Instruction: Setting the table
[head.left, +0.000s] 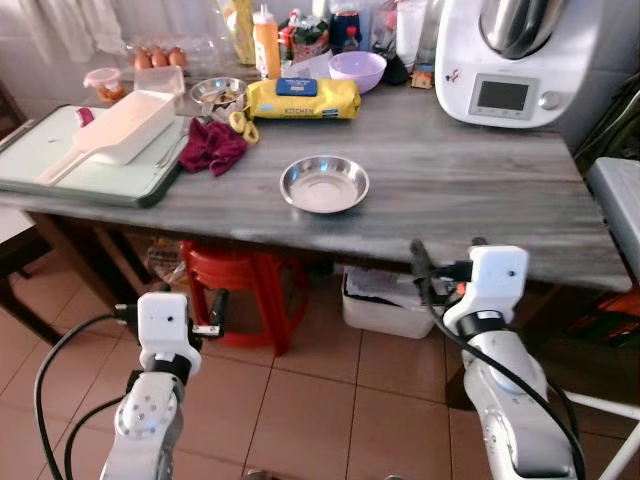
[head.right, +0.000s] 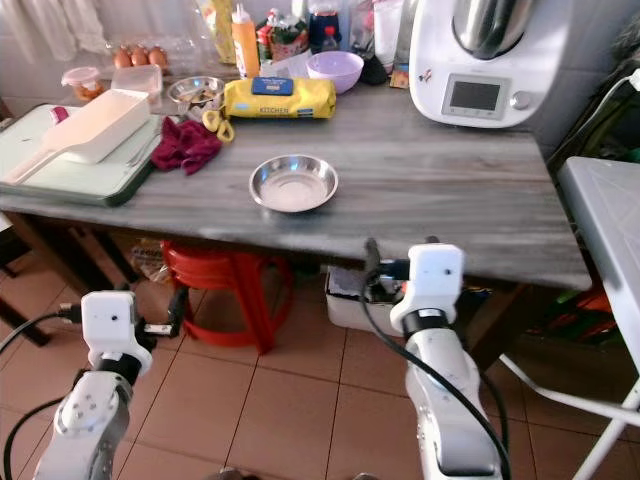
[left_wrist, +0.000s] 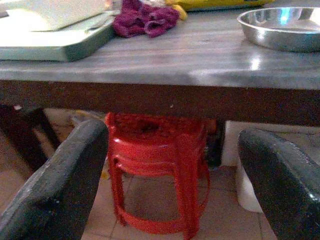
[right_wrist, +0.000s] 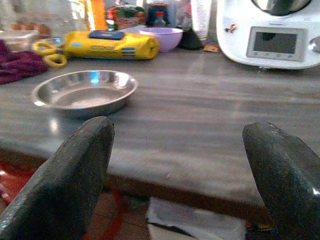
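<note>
1. Clearly, both tools hang in front of the counter edge with fingers spread wide and nothing between them — the left tool lower, in front of the red stool, the right tool just at the front edge, above the top.
2. The steel bowl sits alone near the middle of the counter, apart from the maroon cloth and the yellow packet behind it.
3. Risk, as I judge it: a tool lowered as it moves forward from here could strike the front edge of the counter, since both start in front of it.
4. A shallow, smooth bowl may also skid away — a low rim offers little for long fingers to pinch.
5. The head views show the white appliance, the green tray and both arms together.
6. The left wrist view looks under the top at the stool; the right wrist view looks across the surface at the bowl's rim.
</note>
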